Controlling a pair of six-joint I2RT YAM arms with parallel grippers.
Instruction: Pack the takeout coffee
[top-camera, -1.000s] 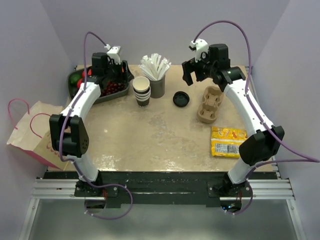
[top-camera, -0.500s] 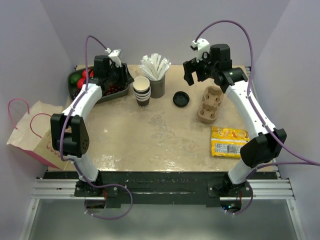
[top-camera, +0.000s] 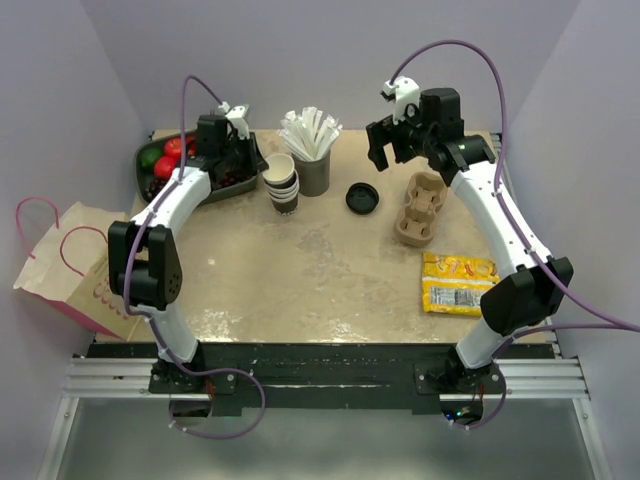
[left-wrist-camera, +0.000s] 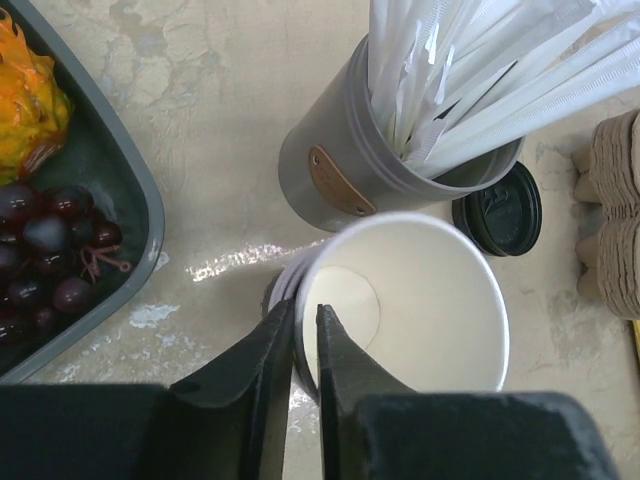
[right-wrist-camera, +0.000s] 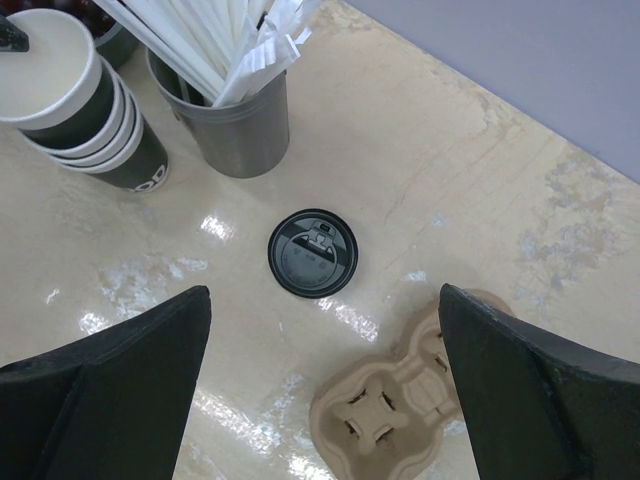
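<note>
**Top view.** The left gripper (top-camera: 250, 163) is at the rim of the stack of cups (top-camera: 283, 186), which stands just beside the straw holder (top-camera: 314, 168). A loose cup lid lies on the table (top-camera: 300, 270) between the straw holder and the cardboard carrier (top-camera: 420, 208), apart from both. It is round and black. The right gripper (top-camera: 388, 148) hangs above the far side of the table near the lid, touching nothing. A fruit tray (top-camera: 141, 172) lies at far left, a paper bag (top-camera: 70, 262) beyond the table's left edge, and a yellow packet (top-camera: 456, 283) at near right.

**Left wrist view.** The left gripper's fingers (left-wrist-camera: 262, 370) are drawn close and pinch the wall of the top cup (left-wrist-camera: 420, 300), one inside the rim and one outside. The loose lid shows behind the cup, beside the straw holder. Grapes (left-wrist-camera: 50, 260) lie in the tray.

**Right wrist view.** The right gripper's fingers (right-wrist-camera: 110, 385) are spread wide and hold nothing. The loose lid lies on the table below and between them, untouched. The carrier lies near it and the cup stack is well to its left.
</note>
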